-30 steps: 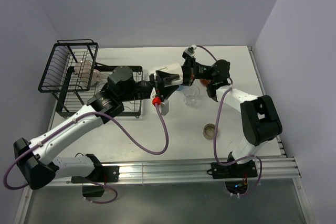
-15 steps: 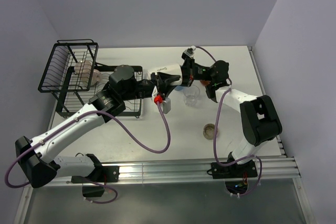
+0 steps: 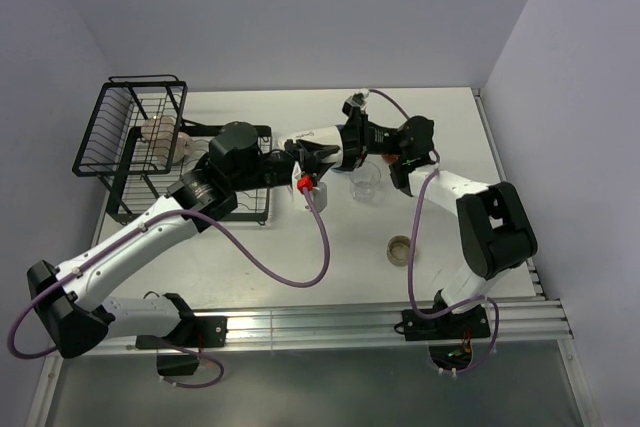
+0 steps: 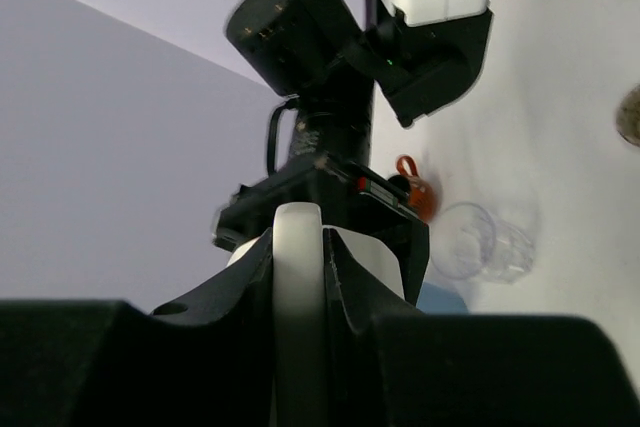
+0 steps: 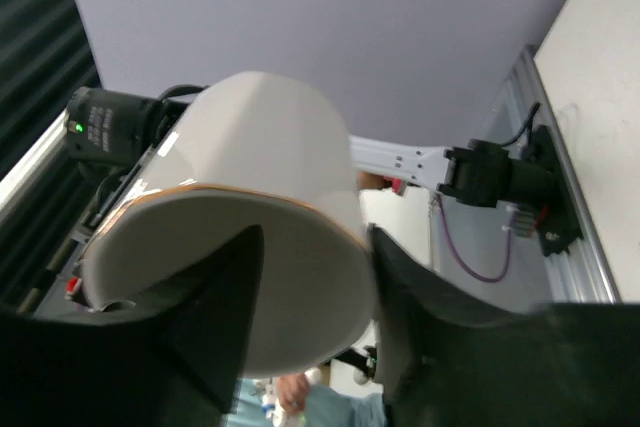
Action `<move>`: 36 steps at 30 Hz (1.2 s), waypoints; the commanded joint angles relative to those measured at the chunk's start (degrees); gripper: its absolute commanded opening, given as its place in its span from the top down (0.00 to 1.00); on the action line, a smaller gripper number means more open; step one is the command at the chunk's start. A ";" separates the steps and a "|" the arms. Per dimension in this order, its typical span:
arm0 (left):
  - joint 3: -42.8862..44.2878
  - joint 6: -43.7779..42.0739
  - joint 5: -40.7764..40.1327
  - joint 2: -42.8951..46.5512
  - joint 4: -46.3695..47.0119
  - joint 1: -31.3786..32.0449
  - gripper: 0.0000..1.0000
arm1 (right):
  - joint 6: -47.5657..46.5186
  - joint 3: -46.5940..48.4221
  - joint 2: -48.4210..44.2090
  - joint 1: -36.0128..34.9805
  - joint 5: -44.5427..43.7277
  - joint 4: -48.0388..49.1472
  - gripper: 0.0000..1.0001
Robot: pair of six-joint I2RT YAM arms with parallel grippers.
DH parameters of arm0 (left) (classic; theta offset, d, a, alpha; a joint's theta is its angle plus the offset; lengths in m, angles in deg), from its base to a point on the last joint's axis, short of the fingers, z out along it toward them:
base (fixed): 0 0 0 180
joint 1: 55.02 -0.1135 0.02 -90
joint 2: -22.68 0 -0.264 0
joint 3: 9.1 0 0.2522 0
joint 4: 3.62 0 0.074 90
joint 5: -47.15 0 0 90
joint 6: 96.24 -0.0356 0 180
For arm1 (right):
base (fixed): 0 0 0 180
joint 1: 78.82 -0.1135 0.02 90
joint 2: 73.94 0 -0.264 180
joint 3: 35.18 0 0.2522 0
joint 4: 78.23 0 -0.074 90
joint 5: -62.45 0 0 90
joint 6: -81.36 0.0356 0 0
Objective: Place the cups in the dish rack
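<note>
Both arms meet over the middle of the white bench [image 3: 450,127]. The left claw [image 4: 298,247] is clamped on the handle of the cream ceramic mug [image 5: 260,197], held aloft. The right claw [image 5: 312,242] straddles the mug's body, tight or loose I can't tell. A clear glass tumbler [image 3: 365,183] stands just beside. The black wire dish rack [image 3: 130,127] sits far left.

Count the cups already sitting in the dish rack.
1: a pinkish mug inside the dish rack, by the taller basket's wires; the left arm may hide others.
</note>
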 commanded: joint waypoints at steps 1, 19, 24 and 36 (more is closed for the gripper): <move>2.93 0.11 -3.08 0.58 -5.76 -0.22 1.00 | -1.43 1.39 -3.62 -0.97 1.24 4.10 0.39; 3.97 -7.71 -9.14 1.21 -27.37 -5.58 1.00 | -61.01 15.89 -8.54 2.98 -10.88 -74.90 0.00; 10.65 -11.05 -9.32 -6.77 -40.00 -10.50 1.00 | -67.70 20.46 -9.86 5.27 -15.98 -83.17 0.00; 25.08 -21.60 -13.10 -23.40 -59.29 -18.85 1.00 | -69.90 21.70 -11.53 7.64 -15.90 -85.20 0.00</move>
